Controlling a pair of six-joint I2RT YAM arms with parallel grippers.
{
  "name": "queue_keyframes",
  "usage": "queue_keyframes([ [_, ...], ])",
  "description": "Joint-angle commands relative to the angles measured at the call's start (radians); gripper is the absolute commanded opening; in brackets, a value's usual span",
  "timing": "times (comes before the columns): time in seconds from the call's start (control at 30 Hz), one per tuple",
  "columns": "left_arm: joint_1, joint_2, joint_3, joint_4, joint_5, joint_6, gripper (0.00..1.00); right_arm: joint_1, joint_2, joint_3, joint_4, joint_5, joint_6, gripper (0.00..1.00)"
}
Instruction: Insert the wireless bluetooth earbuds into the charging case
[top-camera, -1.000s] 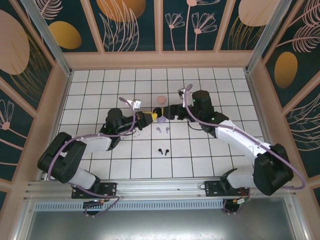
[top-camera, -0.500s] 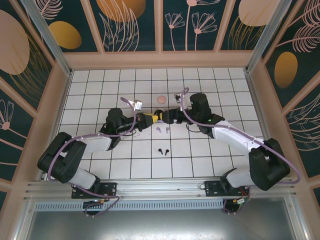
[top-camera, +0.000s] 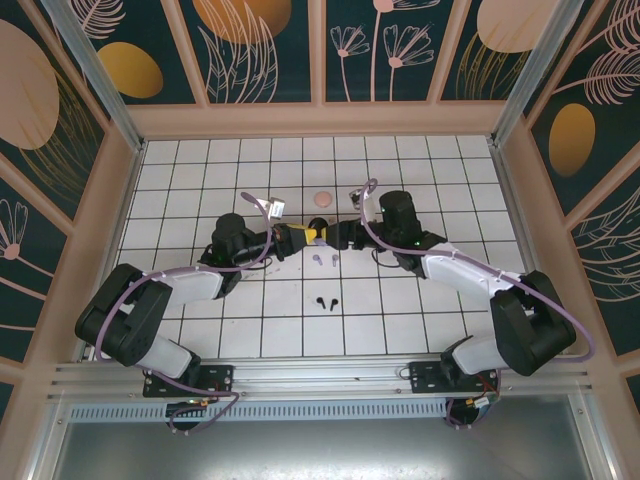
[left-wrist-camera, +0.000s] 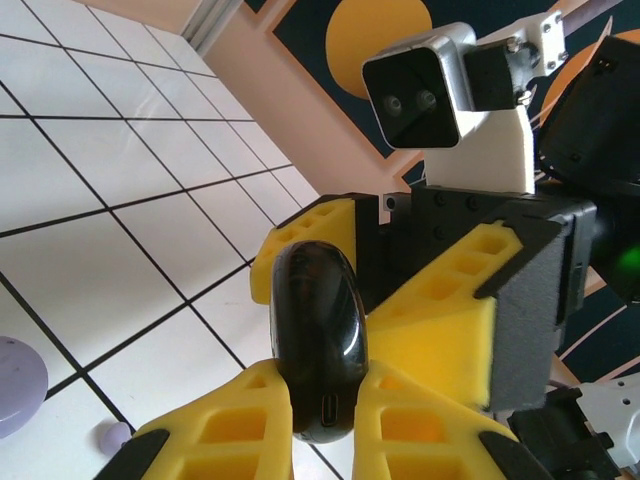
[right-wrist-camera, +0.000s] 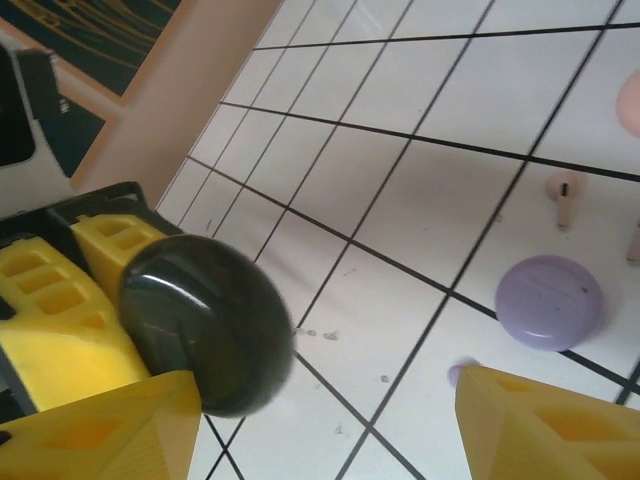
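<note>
Left gripper (left-wrist-camera: 320, 390) is pinching the black charging case (left-wrist-camera: 318, 320) on edge between its yellow fingers, with the charging port facing back toward the wrist and the lid looking shut. Right gripper (right-wrist-camera: 325, 388) is facing it nose to nose, jaws standing wide apart and holding nothing. The case is sitting just inside its left-hand finger, and whether that finger is touching the shell cannot be told. The black earbuds (top-camera: 327, 299) are lying on the tiles below and nearer the bases than both tools, well apart from the case. The lilac earbuds (top-camera: 325, 260) are resting almost straight under the meeting fingers. Past the right gripper's tips are lying the lilac case (right-wrist-camera: 550, 300) and, farther out, a pink earbud (right-wrist-camera: 563, 195). The pink case (top-camera: 321, 199) is sitting beyond both tools, toward the back wall. Judging by look, the buds are very light, hard and glossy, so they are likely to skid or flick away under a pinch. The best hold seems to be across the rounded head with the stem hanging free, squeezing gently. The case shell is smooth and curved, so it may be prone to twisting in the grip. The lid half looks like the place for the free gripper to take.
</note>
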Motion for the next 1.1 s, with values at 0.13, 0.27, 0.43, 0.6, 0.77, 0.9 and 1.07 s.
queue_keyframes([
  [0.13, -0.001, -0.039, 0.019, 0.039, 0.054, 0.006, 0.0, -0.065, 0.009, -0.059, 0.046, 0.062, 0.043, 0.65],
  [0.27, -0.001, -0.042, 0.018, 0.039, 0.052, 0.006, 0.0, -0.078, -0.015, -0.073, 0.027, 0.054, 0.044, 0.65],
  [0.43, -0.001, -0.038, 0.021, 0.044, 0.054, 0.002, 0.0, -0.077, -0.099, -0.086, 0.058, -0.034, 0.074, 0.65],
  [0.6, -0.001, -0.033, 0.031, 0.04, 0.055, 0.002, 0.0, -0.051, -0.137, -0.049, 0.072, -0.064, 0.093, 0.65],
  [0.77, -0.001, -0.026, 0.038, 0.044, 0.056, -0.001, 0.0, -0.013, -0.099, 0.003, 0.068, -0.063, 0.087, 0.65],
  [0.9, -0.001, -0.024, 0.044, 0.042, 0.057, -0.002, 0.0, 0.021, -0.056, 0.033, 0.066, -0.048, 0.078, 0.65],
  [1.07, -0.001, -0.026, 0.046, 0.042, 0.062, -0.004, 0.0, 0.021, -0.019, 0.04, 0.071, -0.012, 0.075, 0.64],
])
